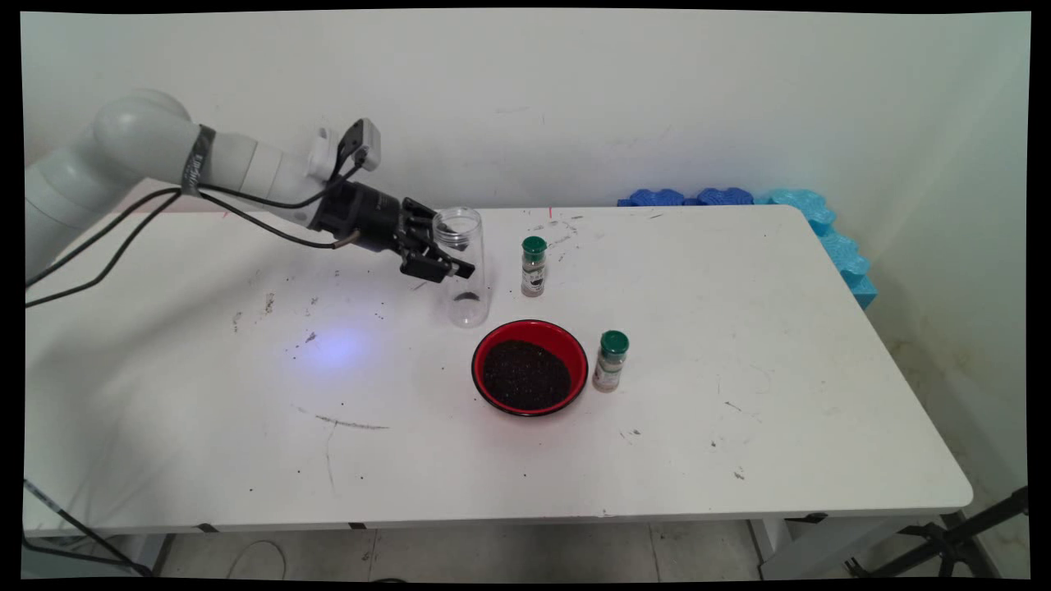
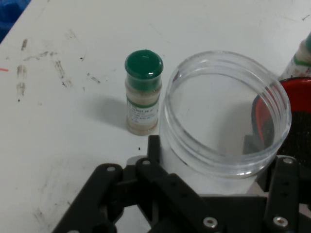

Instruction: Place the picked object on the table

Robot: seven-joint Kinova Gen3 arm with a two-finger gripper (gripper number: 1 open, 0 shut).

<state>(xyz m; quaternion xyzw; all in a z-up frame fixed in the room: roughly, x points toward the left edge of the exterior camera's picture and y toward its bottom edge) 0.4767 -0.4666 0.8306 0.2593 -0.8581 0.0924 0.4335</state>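
Apparently I had the end effector [image 1: 443, 250] pinching the clear jar [image 1: 464, 271], upright behind the red bowl [image 1: 530, 367] of dark grains; nothing poured yet, both green-capped shakers [image 1: 534, 267] beside the bowl untouched

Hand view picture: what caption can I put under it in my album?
Gripper around a clear open jar, green-capped spice bottle standing beside it.

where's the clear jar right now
In the main view the clear jar stands mid-table between the gripper fingers, left of a green-capped bottle and behind the red bowl.
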